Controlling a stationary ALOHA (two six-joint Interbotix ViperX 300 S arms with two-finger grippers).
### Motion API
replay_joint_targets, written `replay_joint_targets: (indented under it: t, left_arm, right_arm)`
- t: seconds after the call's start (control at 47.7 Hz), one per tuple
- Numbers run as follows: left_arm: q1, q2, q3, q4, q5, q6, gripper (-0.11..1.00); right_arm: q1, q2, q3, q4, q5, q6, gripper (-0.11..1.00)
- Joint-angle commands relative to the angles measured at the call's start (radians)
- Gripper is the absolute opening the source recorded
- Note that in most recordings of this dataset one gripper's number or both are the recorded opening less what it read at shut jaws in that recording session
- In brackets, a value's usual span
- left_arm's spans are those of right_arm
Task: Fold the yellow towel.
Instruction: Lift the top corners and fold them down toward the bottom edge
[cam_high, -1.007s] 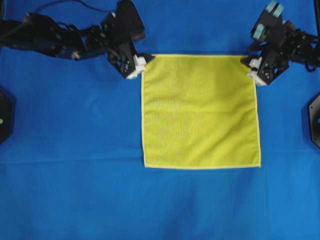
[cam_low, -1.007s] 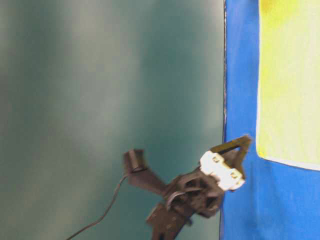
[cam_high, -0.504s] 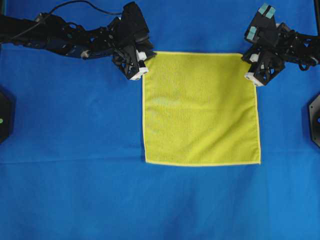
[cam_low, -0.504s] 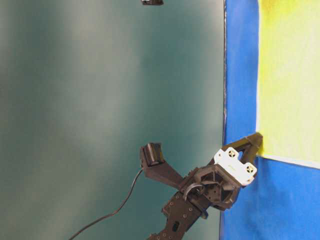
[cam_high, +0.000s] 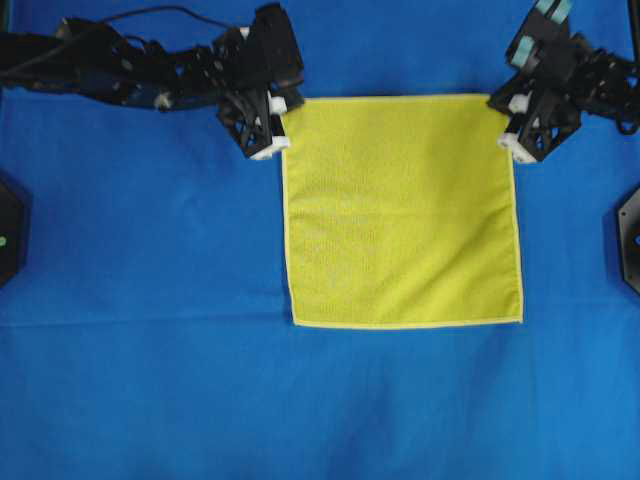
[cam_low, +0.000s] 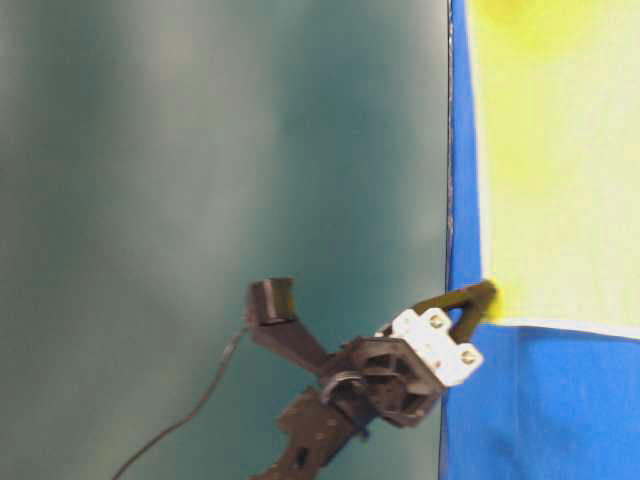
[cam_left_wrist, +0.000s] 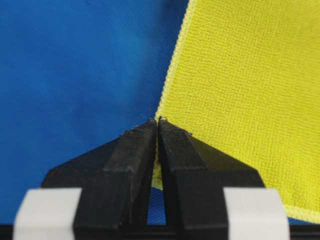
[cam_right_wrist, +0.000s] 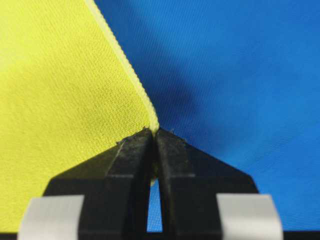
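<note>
Overhead exterior view: the yellow towel (cam_high: 402, 212) lies spread square on the blue tablecloth (cam_high: 140, 330), its paler hem straight along all four sides. The left gripper (cam_high: 277, 113) pinches the far left corner, and the right gripper (cam_high: 511, 121) pinches the far right corner; both wrist views show the black fingers (cam_left_wrist: 142, 150) pressed together with the hem caught between them. The near edge lies flat, with broad bare blue cloth in front of it and to either side.
</note>
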Motion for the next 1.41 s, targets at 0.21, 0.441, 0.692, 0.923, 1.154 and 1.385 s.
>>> replay_joint_targets:
  t: [0.21,0.441,0.692,0.923,1.154,1.385]
  left_arm:
    - [-0.002,-0.060,-0.018,0.000,0.008,0.000,0.01]
    - [-0.052,-0.083,-0.014,0.000,0.038,-0.002,0.01]
    - [-0.153,-0.100,-0.008,0.000,0.101,-0.025,0.01]
    - [-0.310,-0.097,-0.006,-0.002,0.158,-0.043,0.01]
    - [-0.457,-0.083,-0.015,0.000,0.156,-0.075,0.01]
    - [-0.549,-0.074,-0.018,-0.002,0.156,-0.144,0.01]
  right_arm:
    - [-0.003,-0.057,0.003,0.008,0.031,0.018,0.02]
    - [0.040,-0.109,0.034,0.012,0.121,0.089,0.02]
    - [0.239,-0.209,0.087,0.037,0.235,0.235,0.02]
    - [0.491,-0.242,0.107,0.066,0.256,0.391,0.02]
    - [0.706,-0.229,0.109,0.066,0.256,0.538,0.02]
    - [0.845,-0.204,0.103,0.066,0.236,0.640,0.02]
